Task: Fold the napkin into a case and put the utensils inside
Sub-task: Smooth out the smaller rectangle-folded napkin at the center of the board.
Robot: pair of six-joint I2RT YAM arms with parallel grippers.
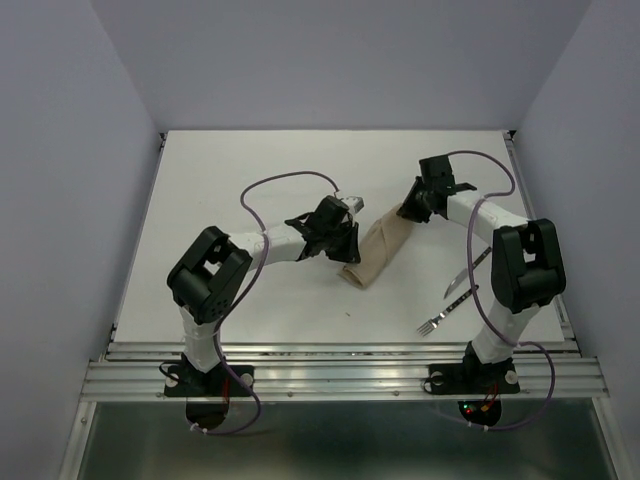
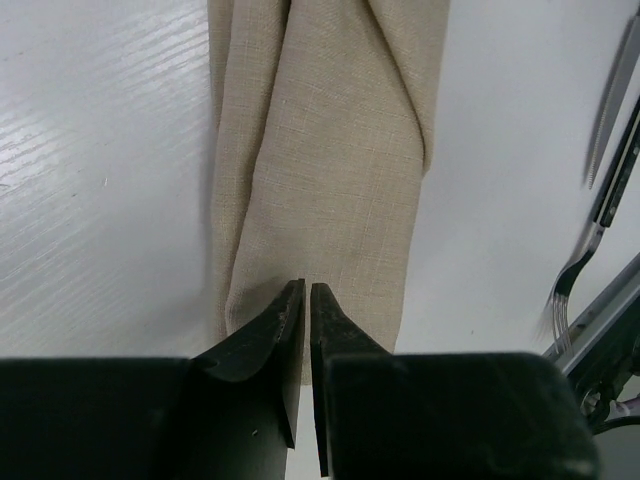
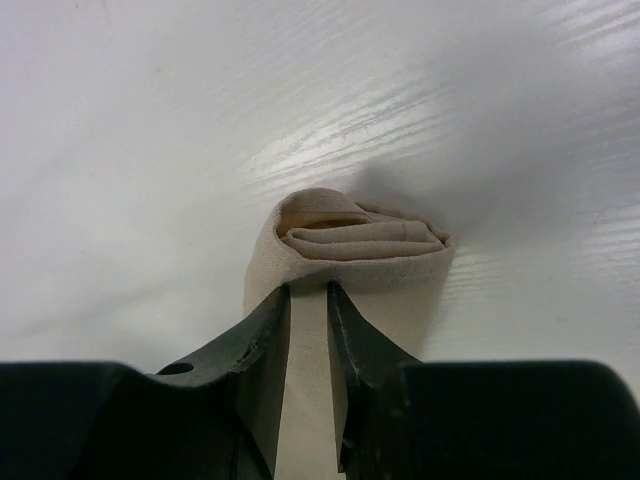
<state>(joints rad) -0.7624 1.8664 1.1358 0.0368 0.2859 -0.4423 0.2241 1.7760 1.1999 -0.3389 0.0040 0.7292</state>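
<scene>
Nearest, on the right of the white table (image 1: pixel 250 180), lies the dark-handled fork with silver tines (image 1: pixel 443 314), with the slim silver knife (image 1: pixel 462 275) just beyond it. To their left the beige-tan cloth napkin (image 1: pixel 375 250), folded into a narrow band, runs diagonally. The left gripper (image 2: pixel 305 290) is at its near end, fingers almost together; I cannot tell whether they catch cloth. At the far end the right gripper (image 3: pixel 310 290) is slightly open over the cloth.

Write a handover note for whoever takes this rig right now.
Left gripper: jaws almost together at the napkin's near end, grip unclear.
Right gripper: part open over cloth at its far end.
Done: napkin folded into a narrow case, mid-table.
Fork and knife lie on the table right of it.
Left: put both into the case.
</scene>
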